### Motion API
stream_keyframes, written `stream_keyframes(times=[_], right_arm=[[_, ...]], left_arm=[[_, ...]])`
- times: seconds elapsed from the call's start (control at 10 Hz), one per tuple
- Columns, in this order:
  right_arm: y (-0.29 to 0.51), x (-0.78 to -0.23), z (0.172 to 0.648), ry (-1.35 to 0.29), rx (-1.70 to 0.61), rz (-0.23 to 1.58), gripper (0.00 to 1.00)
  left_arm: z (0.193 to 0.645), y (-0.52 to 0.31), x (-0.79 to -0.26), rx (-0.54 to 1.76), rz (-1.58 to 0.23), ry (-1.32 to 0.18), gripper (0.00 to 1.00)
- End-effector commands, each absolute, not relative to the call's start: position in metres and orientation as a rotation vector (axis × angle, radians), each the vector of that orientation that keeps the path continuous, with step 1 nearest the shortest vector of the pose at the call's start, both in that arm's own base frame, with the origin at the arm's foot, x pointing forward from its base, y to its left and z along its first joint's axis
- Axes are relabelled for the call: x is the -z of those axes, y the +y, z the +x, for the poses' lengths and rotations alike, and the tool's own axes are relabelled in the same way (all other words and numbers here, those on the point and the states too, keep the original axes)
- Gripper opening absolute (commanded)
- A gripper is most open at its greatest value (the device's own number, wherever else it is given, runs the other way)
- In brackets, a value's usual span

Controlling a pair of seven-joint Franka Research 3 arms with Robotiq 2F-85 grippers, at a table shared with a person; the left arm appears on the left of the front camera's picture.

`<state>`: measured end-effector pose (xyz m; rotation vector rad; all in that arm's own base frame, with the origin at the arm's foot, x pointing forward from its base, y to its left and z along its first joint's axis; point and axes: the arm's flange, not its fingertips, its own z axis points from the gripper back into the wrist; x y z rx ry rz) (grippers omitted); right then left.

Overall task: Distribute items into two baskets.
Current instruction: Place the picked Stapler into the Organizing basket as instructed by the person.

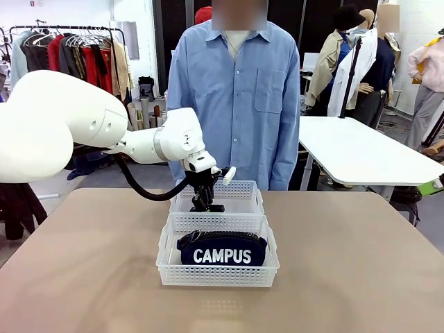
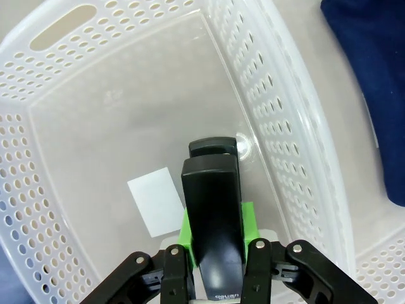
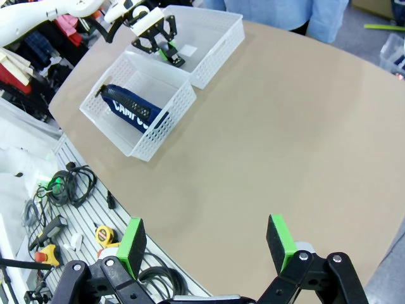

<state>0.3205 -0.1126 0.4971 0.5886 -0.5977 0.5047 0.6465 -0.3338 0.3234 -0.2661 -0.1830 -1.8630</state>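
Over the far basket, the left gripper [image 1: 205, 205] reaches down from the picture's left, its green-padded jaws narrow and clamped on the small black stapler [image 2: 215, 221], which sits between the pads [image 2: 248, 218] just above the basket floor. That somewhat smaller white perforated plastic basket [image 1: 243, 189] stands toward the far edge of the tan table [image 1: 361, 263], near its middle; a white label [image 2: 156, 201] lies on its floor beside the stapler. Touching its near wall is the larger white perforated plastic basket [image 1: 166, 257], which holds the navy-blue zipped fabric pouch with white "CAMPUS" lettering [image 1: 222, 251], lying lengthwise. A person in a light blue shirt [image 1: 239, 97] stands at the table's far edge. Right side: the right gripper [image 3: 209, 250] hangs above the table's right edge, jaws wide, holding nothing.
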Motion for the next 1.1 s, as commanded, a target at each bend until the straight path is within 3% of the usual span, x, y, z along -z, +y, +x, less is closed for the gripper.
stream_keyframes(times=[0.0, 0.1, 0.2, 0.6, 1.0], right_arm=[[-0.113, -0.499, 0.321, -0.598, -0.499, 0.594, 1.0], [-0.113, -0.499, 0.321, -0.598, -0.499, 0.594, 1.0], [-0.113, -0.499, 0.321, -0.598, -0.499, 0.594, 1.0], [-0.113, -0.499, 0.321, -0.598, -0.499, 0.594, 1.0], [-0.113, -0.499, 0.321, -0.598, -0.499, 0.594, 1.0]], left_arm=[[0.646, -0.331, -0.326, 1.885, -0.272, -0.176, 0.73], [0.646, -0.331, -0.325, 1.883, -0.274, -0.172, 0.93], [0.646, -0.331, -0.326, 1.881, -0.273, -0.172, 1.0], [0.656, -0.328, -0.377, 1.733, -0.245, -0.074, 1.0], [0.651, -0.315, -0.414, 1.714, -0.238, -0.108, 1.0]])
